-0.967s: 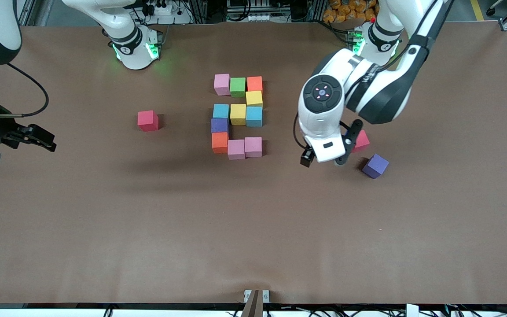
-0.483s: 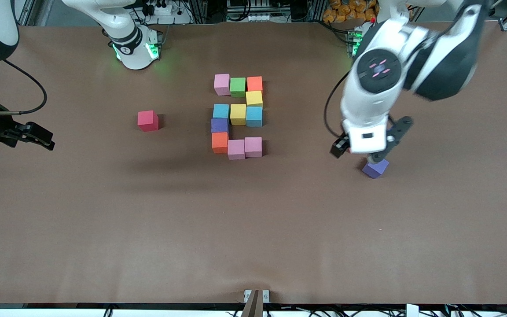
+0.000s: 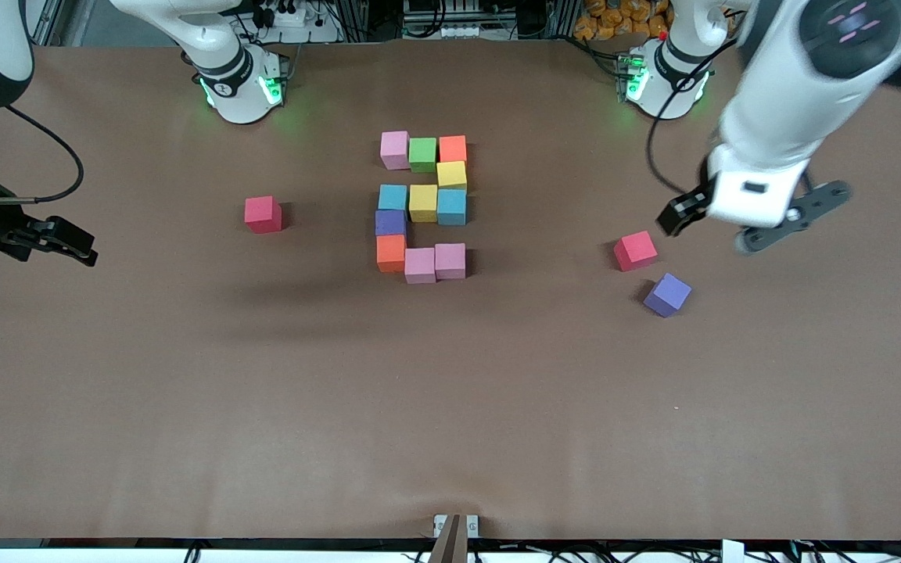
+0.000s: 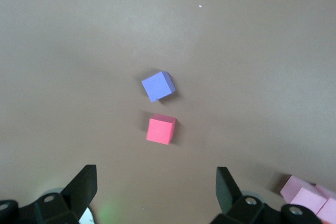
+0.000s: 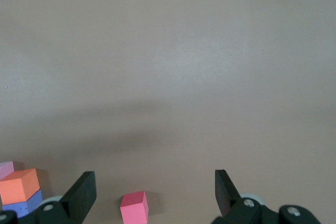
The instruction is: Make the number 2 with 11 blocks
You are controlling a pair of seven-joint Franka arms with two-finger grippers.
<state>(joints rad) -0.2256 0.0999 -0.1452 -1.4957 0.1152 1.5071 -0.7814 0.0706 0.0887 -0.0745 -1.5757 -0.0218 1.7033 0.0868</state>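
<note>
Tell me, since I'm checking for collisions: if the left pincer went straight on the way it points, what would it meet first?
Probably bare table. The open left pincer points down at the surface; the red cube and purple cube lie close to its line, though depth is unclear.

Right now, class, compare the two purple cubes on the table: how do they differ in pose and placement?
The purple cube in the digit sits square, touching the light blue cube and an orange cube. The loose purple cube sits turned at an angle, touching nothing, nearer the front camera and toward the left arm's end, beside a red cube. Both look the same size.
</note>
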